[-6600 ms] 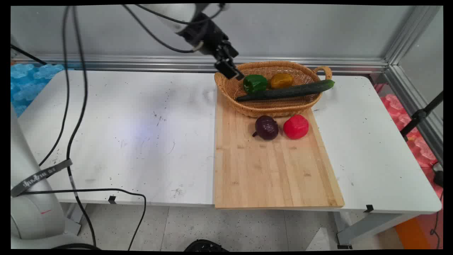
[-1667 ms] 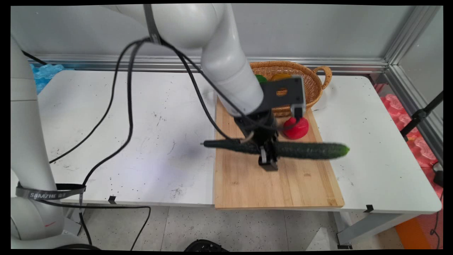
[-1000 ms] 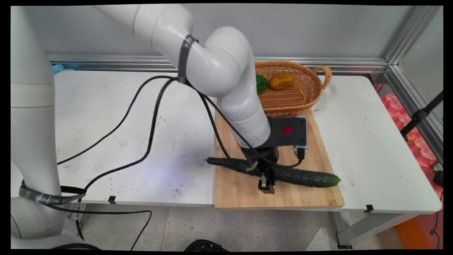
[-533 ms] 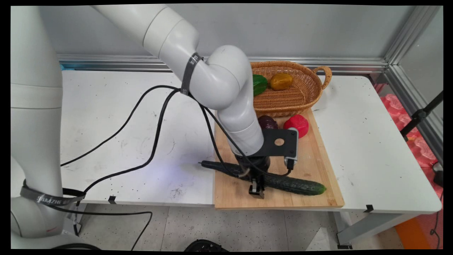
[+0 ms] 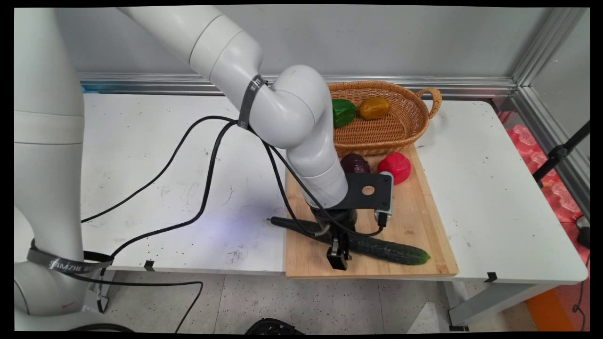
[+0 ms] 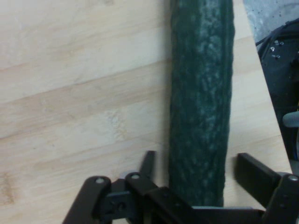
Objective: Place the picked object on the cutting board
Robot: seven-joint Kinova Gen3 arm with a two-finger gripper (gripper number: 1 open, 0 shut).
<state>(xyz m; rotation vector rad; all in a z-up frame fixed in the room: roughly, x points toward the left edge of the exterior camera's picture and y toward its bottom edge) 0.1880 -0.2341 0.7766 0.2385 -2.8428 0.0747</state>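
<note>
A long dark green cucumber (image 5: 391, 249) lies aslant on the wooden cutting board (image 5: 410, 212) near its front edge, with its stalk end reaching past the board's left side over the table. My gripper (image 5: 339, 254) points down over the cucumber's middle and is open. In the hand view the cucumber (image 6: 201, 116) rests on the board (image 6: 70, 93) between my two fingers (image 6: 148, 163). A narrow gap shows on each side of it.
A wicker basket (image 5: 400, 132) stands at the board's far end with a green pepper (image 5: 343, 112) and a yellow pepper (image 5: 374, 107) inside. A purple onion (image 5: 354, 163) and a red pepper (image 5: 395, 165) lie on the board just before the basket. Black cables hang over the table's left half.
The cucumber left the basket in my gripper, was carried to the board's front part and lowered. It now lies on the board, and my fingers have come away from its sides.
</note>
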